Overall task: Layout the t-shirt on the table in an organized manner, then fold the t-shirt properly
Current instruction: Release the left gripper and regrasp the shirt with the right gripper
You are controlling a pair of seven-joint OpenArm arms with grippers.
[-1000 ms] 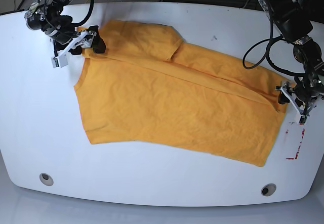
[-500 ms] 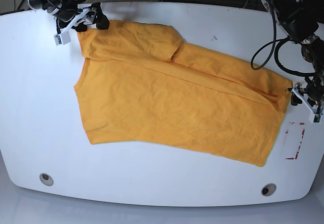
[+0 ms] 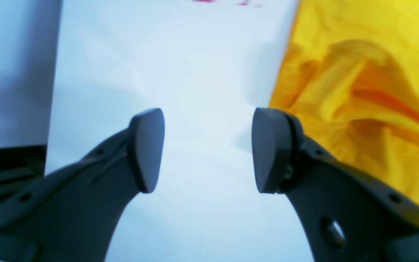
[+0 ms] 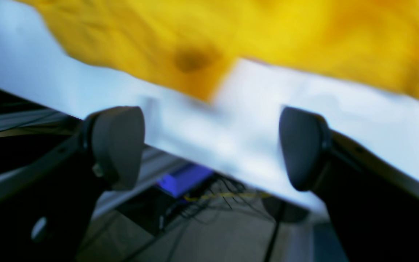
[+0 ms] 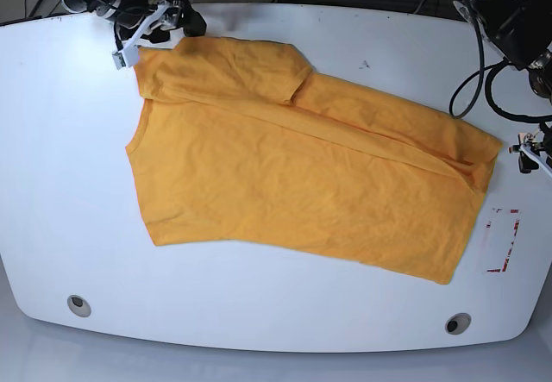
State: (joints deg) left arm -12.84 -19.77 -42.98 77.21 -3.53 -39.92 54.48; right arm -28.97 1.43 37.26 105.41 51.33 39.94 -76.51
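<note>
The t-shirt (image 5: 302, 175) lies flat on the table (image 5: 259, 313), spread across the middle of the white top, its long axis running diagonally from the far corner on the base view's left toward the near edge on that view's right; one sleeve is folded over near the far side, and shallow creases cross the body. My right gripper (image 5: 159, 27) hangs at the far left corner of the base view, just beside the shirt's upper corner and above the table's far edge; its jaws stand wide apart and hold nothing. In my right wrist view, this gripper (image 4: 213, 145) frames the table's edge between its two dark fingertips (image 4: 116, 145), with the blurred yellow cloth (image 4: 231, 40) beyond them and cables on the floor (image 4: 213, 203) below; the cloth does not reach between the pads. My left gripper (image 5: 533, 151) sits at the right margin of the base view, only partly in frame, close to the shirt's right-hand end. In my left wrist view, this gripper (image 3: 207, 149) is spread open over bare white table (image 3: 180, 72), and its fingertips (image 3: 267, 149) enclose no fabric; the bunched, folded cloth (image 3: 369, 91) lies just beside the pad on that side, and whether it touches cannot be told. A red-outlined rectangle mark (image 5: 503, 241) shows on the table, just off the shirt's near right corner. Two round grey grommet holes (image 5: 78, 304) sit near the front edge, one toward each front corner.
</note>
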